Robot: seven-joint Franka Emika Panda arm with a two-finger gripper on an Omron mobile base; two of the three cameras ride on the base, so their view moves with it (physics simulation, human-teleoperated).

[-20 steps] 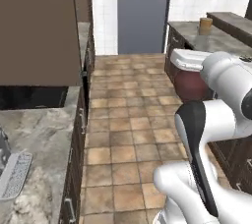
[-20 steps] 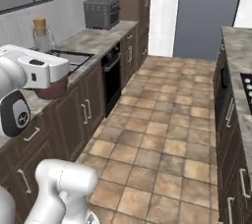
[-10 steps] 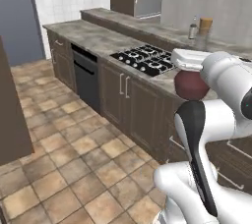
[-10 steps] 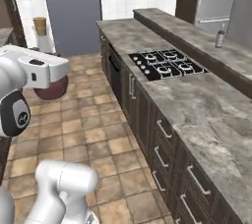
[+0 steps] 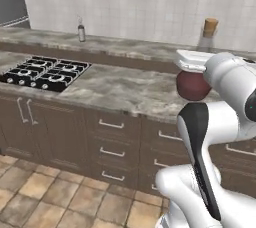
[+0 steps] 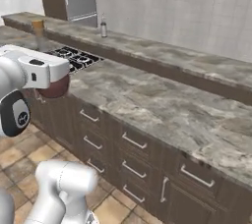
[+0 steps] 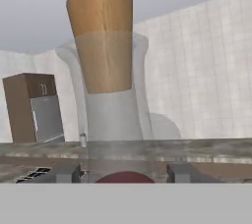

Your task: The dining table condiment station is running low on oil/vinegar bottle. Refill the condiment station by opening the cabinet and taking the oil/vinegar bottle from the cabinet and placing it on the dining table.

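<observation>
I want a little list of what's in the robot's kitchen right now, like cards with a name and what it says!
held thing: oil/vinegar bottle, dark-red round body, clear neck, tan cork
holder: gripper, shut around the bottle's body
bottle pose: upright, above the floor in front of the drawers
ahead: dining table, marbled stone top
on the counter: black stove burners
on the raised ledge: small grey bottle

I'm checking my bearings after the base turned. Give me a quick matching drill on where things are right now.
Things:
1. oil/vinegar bottle
2. gas cooktop
3. small grey bottle
4. end effector

Places or states:
A. set into the lower stone counter, at its left end
B. gripped, carried above the counter edge
C. standing on the raised ledge behind the cooktop
D. closed around a dark-red bulb

Pairs: 1-B, 2-A, 3-C, 4-D
</observation>
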